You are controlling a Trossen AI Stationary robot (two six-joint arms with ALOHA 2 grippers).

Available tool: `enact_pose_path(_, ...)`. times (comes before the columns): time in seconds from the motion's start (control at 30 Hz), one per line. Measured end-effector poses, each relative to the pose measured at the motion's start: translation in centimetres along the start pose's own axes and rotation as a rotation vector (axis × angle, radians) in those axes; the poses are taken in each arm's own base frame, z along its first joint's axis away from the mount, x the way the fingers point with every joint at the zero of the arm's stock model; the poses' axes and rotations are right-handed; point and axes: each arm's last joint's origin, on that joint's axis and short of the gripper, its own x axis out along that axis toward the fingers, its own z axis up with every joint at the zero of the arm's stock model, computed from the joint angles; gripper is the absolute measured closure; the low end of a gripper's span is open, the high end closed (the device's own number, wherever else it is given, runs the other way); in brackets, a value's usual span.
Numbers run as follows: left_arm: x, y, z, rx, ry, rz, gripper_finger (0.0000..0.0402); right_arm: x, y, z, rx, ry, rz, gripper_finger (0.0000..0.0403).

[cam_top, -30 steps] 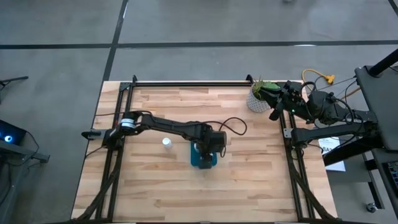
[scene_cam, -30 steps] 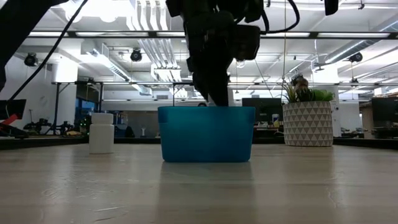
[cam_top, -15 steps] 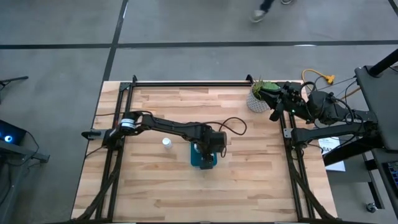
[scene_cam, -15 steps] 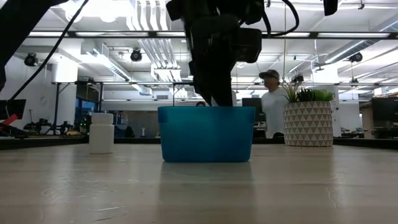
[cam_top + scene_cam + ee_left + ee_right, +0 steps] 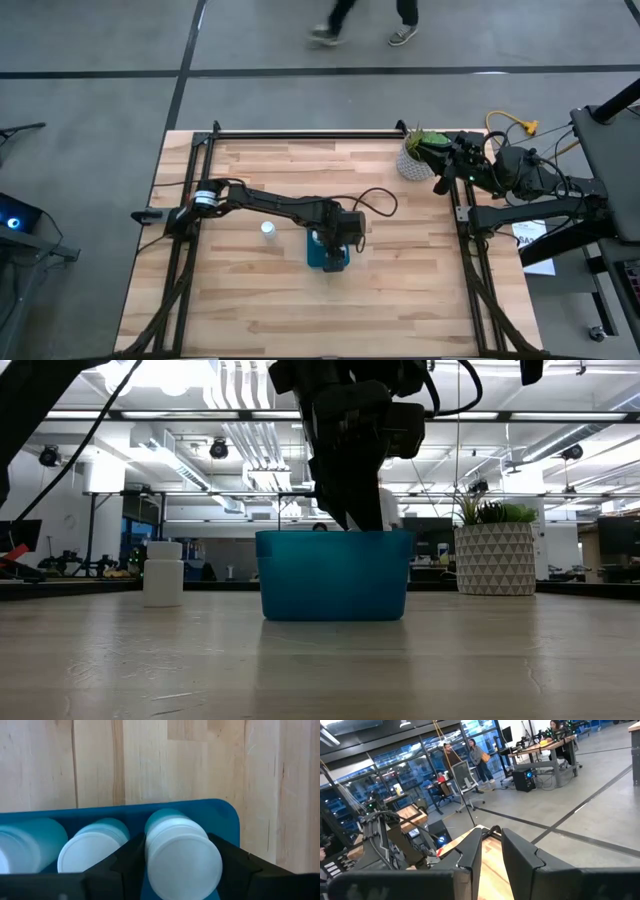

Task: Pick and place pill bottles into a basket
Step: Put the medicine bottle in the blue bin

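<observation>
The teal tray (image 5: 328, 255) sits mid-table; it also shows in the low view (image 5: 333, 575). My left gripper (image 5: 337, 240) reaches down into the tray's end (image 5: 220, 815) and is shut on a white pill bottle (image 5: 182, 857). Two more bottles (image 5: 92, 850) (image 5: 25, 845) stand in the tray beside it. One bottle (image 5: 268, 229) stands upright on its base on the table left of the tray, as the low view also shows (image 5: 163, 573). My right gripper (image 5: 440, 172) waits, shut and empty, at the table's far right by the plant pot. My left gripper pinches the bottle's body (image 5: 155, 827) between its two fingers (image 5: 127, 862), one on each side below the cap. The fingers point down from above. The bottle stands upright inside the tray's end, beside the other bottles. Whether its base rests on the tray floor is hidden.
A white patterned pot with a green plant (image 5: 415, 160) stands at the far right corner, also in the low view (image 5: 493, 558). Dark frame rails run along the table's left, right and far edges. A person walks on the floor beyond the far edge (image 5: 365, 20).
My left gripper has shifted a little toward the table's right edge inside the tray, still shut on the bottle. A person has walked past beyond the table's far edge.
</observation>
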Motion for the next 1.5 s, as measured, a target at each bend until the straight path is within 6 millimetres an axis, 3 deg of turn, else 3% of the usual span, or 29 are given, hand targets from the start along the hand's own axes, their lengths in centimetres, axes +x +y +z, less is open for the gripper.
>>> enact_pose_path(0.2, 0.0, 0.0, -0.1, -0.002, 0.009, 0.002, 0.0206, 0.0, 0.0, 0.0, 0.0, 0.0, 0.0, 0.0335)
enact_pose_path(0.73, -0.2, -0.3, -0.1, -0.028, 0.012, -0.065, 0.0199, 0.0, 0.0, -0.1, -0.012, 0.009, -0.006, 0.0335)
enact_pose_path(1.33, -4.8, -0.9, 0.6, -0.01, -0.076, -0.02, 0.0198, 0.0, -0.1, -0.2, -0.018, 0.013, -0.015, 0.0335)
enact_pose_path(1.5, -7.5, -1.0, -0.1, -0.007, -0.079, 0.046, 0.0198, 0.1, -0.1, -0.2, -0.05, 0.011, -0.018, 0.0335)
